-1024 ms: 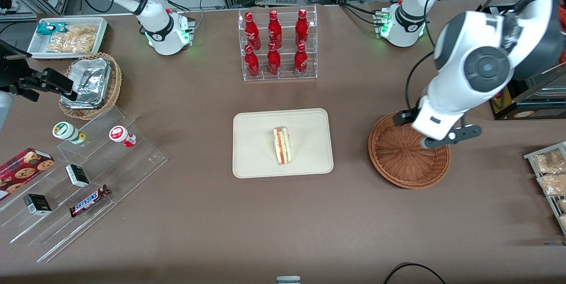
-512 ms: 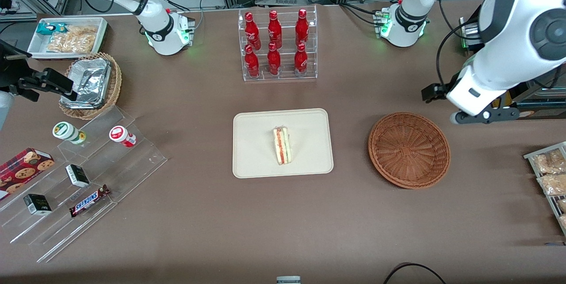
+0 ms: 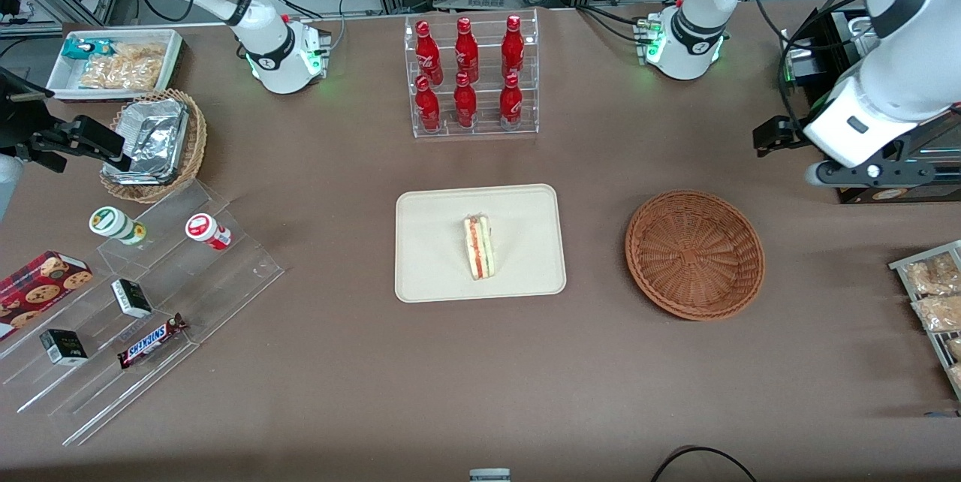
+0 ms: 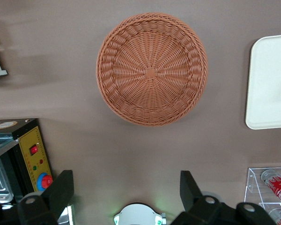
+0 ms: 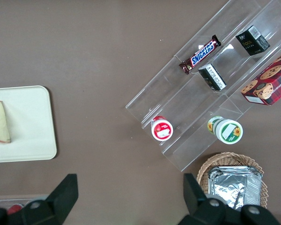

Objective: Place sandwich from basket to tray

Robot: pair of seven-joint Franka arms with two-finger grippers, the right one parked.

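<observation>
Sandwich point(image 3: 478, 247) lying on its side on the tray point(image 3: 435, 272), near the tray's middle, filling stripes showing; nothing touching it. Task looks done as far as placement goes.

Beside the tray, toward the working arm's end of the table: basket point(image 3: 694, 254), nothing in it, woven floor bare in the wrist view point(image 4: 151, 68).

Farther from the front camera than the basket, and high above the table: gripper point(image 4: 126, 187), fingers spread wide, holding nothing, with bare tabletop between them. A corner of the tray point(image 4: 270, 79) shows past the basket in that same view.

Farthest back: rack of red bottles point(image 3: 469, 73).

Step in hand, by judgement: clearing away and parking. To do it well:
- keep height, so no finger clips the basket rim;
- keep clear of the black control box point(image 4: 18, 154) with its red button, close to the wrist;
- leave the fingers spread, nothing to grip;
- no return over the tray, so the sandwich lies undisturbed.
</observation>
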